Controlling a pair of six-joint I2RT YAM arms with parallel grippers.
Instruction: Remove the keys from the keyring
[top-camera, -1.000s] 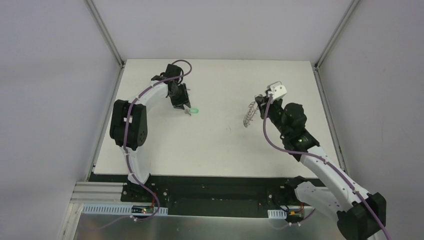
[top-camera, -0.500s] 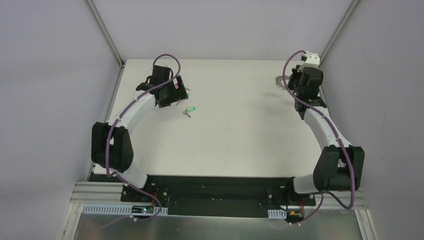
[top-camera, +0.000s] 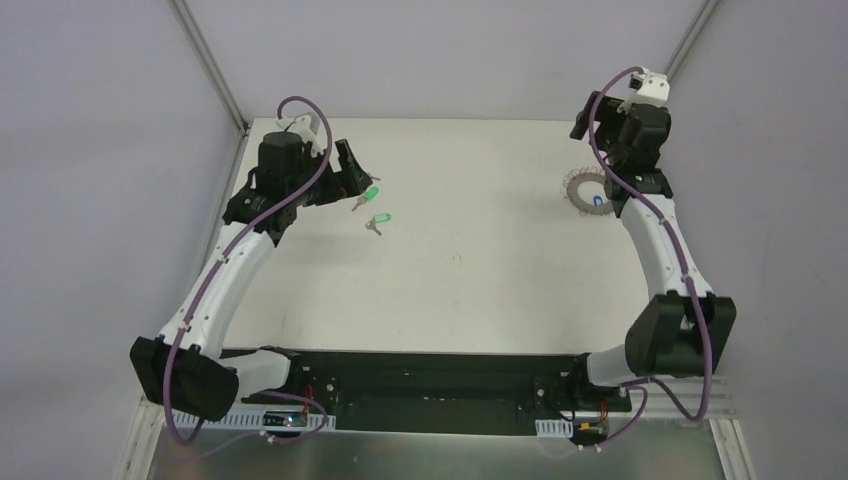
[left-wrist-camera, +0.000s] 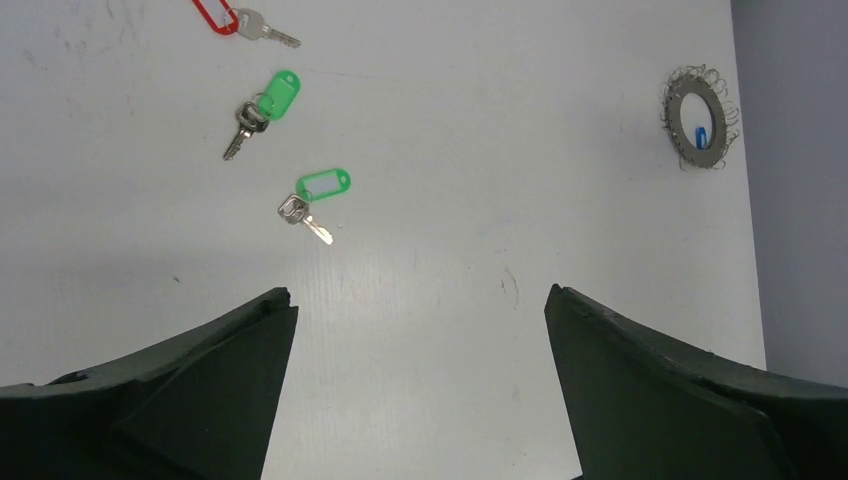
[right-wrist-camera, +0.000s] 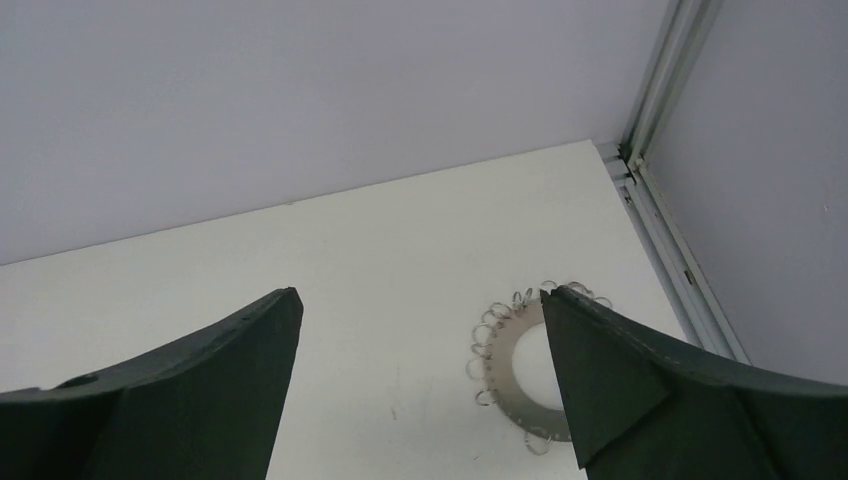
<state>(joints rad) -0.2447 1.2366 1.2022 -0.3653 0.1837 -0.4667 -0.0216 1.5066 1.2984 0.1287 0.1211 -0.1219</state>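
Just let go of the keyring (top-camera: 588, 190), now flat at two o'clock on the table (top-camera: 470, 290), blue-tagged key (left-wrist-camera: 702, 135) seemingly still attached. Spread right gripper (right-wrist-camera: 420, 295) and left gripper (left-wrist-camera: 420, 300) wide, both empty. Left green-tagged keys (left-wrist-camera: 325, 185) loose at ten o'clock; likely one removal remaining.

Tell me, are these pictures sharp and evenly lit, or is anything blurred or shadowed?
Top external: soft even light, no glare, the keys tiny. Left wrist: keys sharp, faint shadow on the table near the dark fingers. Right wrist: sharp too, one finger hides part of the keyring.
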